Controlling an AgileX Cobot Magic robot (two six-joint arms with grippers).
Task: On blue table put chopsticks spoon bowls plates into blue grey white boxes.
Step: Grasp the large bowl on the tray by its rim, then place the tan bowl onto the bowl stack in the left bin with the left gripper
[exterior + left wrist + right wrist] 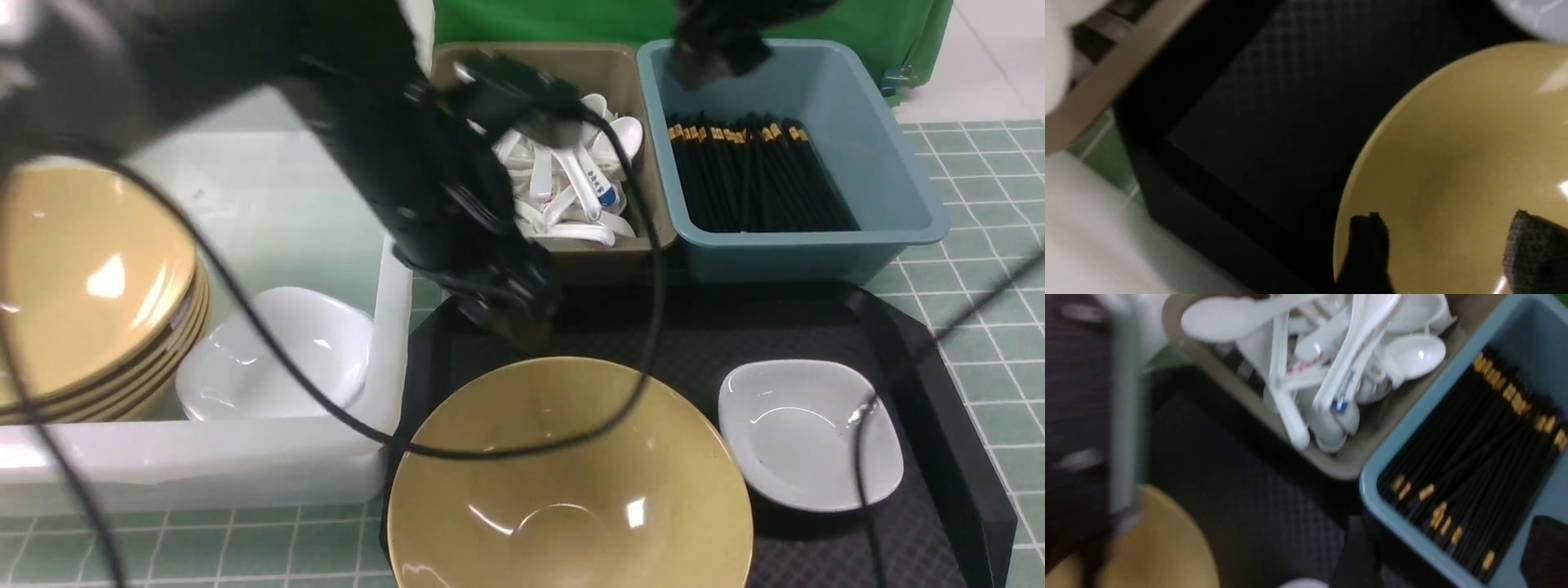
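Observation:
A wide tan bowl [571, 482] and a small white plate [808, 433] sit on the black tray [816, 327]. My left gripper [514, 322] hangs over the bowl's far rim. In the left wrist view it [1447, 228] is open with only the bowl [1453, 163] beneath. My right gripper [718, 57] hovers over the blue box [898, 163]. It [1449, 547] is open and empty above the chopsticks [1474, 457]. The grey box [612, 61] holds white spoons [571, 188]. The white box [204, 474] holds stacked bowls [90, 286] and a plate [277, 351].
The blue table [980, 269] shows to the right of the tray and along the front edge. Black cables [645, 269] from my left arm loop over the bowl and the white box. A green backdrop [571, 20] stands behind the boxes.

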